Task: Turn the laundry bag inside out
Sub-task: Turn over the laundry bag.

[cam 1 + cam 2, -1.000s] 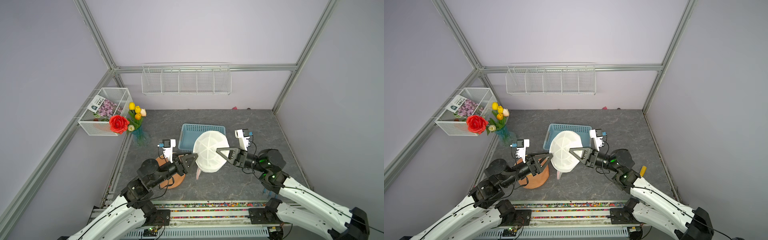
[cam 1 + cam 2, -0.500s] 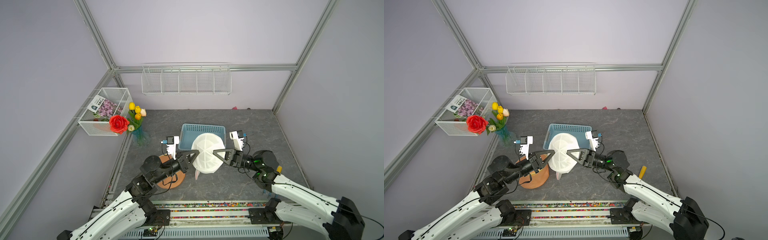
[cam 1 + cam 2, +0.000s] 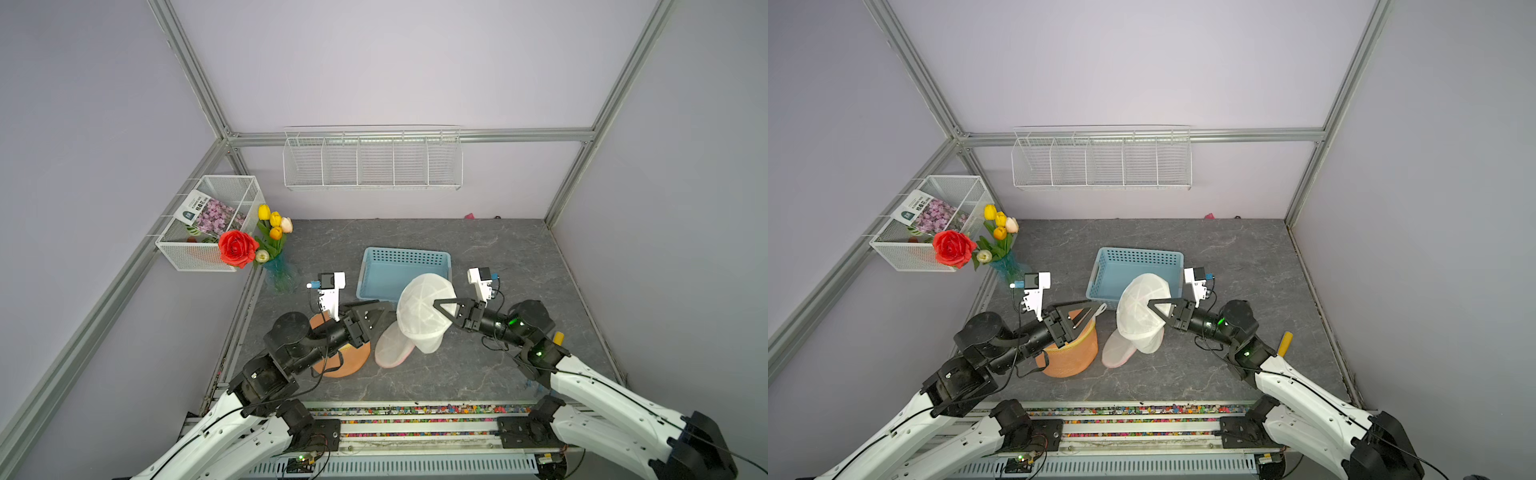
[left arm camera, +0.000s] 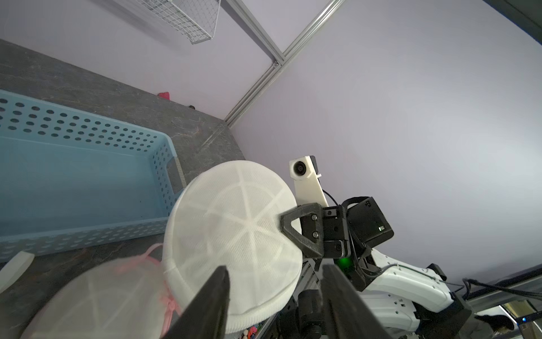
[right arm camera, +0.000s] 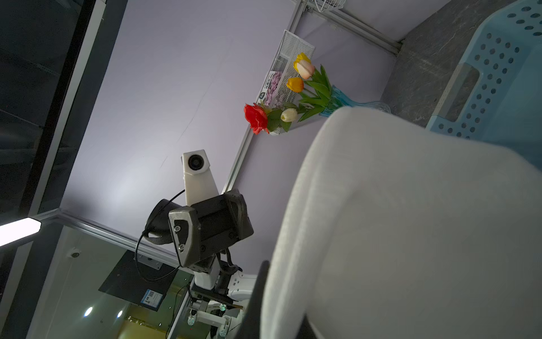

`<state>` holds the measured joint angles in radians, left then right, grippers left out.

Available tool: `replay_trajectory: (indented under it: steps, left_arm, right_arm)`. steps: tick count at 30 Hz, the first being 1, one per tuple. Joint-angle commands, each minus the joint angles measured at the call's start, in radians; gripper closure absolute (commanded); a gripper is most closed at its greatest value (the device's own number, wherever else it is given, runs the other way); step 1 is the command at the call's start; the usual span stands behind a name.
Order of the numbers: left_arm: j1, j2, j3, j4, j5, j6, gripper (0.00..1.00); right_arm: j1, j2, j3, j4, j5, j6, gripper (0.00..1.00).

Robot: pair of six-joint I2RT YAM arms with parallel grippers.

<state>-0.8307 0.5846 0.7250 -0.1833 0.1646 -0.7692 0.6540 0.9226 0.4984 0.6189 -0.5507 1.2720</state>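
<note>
Left gripper (image 3: 380, 313) has let go and backed away from the laundry bag (image 3: 419, 311).
The right gripper (image 3: 435, 302) stays pinched on the white laundry bag at its 3 o'clock side, holding it up off the table (image 3: 498, 257), at 6 o'clock from the blue basket (image 3: 405, 259). The left gripper touched the bag a moment ago. Now its jaws are spread and it sits apart at 9 o'clock, over the orange basket (image 3: 1075, 357). A pink bag (image 3: 392, 353) lies below.

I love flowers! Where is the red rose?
In both top views the red rose is on the left side, at the corner of the white mesh basket, right beside the tulips.
</note>
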Motion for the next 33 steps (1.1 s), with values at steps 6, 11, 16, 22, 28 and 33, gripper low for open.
replay_trajectory:
  steps: [6, 11, 16, 22, 28, 33]
  left_arm:
    - [0.07, 0.018, -0.182, 0.262, 0.137, -0.062, 0.31]
    - [0.118, 0.015, -0.231, 0.47, 0.194, -0.115, 0.28]
    - [0.119, 0.036, -0.264, 0.68, 0.235, -0.174, 0.27]
    - [0.119, 0.097, -0.304, 0.788, 0.267, -0.239, 0.27]
    - [0.12, 0.071, -0.279, 0.745, 0.26, -0.244, 0.87]
    - [0.119, -0.032, -0.195, 0.453, 0.158, -0.199, 1.0]
  right_arm:
    - [0.003, -0.014, -0.012, 0.296, -0.022, 0.117, 1.0]
    - [0.045, -0.01, 0.009, 0.376, -0.004, 0.135, 1.0]
    - [0.107, 0.057, 0.043, 0.48, 0.015, 0.138, 1.0]
    - [0.118, 0.189, 0.019, 0.731, 0.056, 0.23, 1.0]
    - [0.116, 0.219, -0.016, 0.697, 0.066, 0.229, 1.0]
    - [0.077, 0.071, -0.011, 0.172, 0.109, 0.08, 0.94]
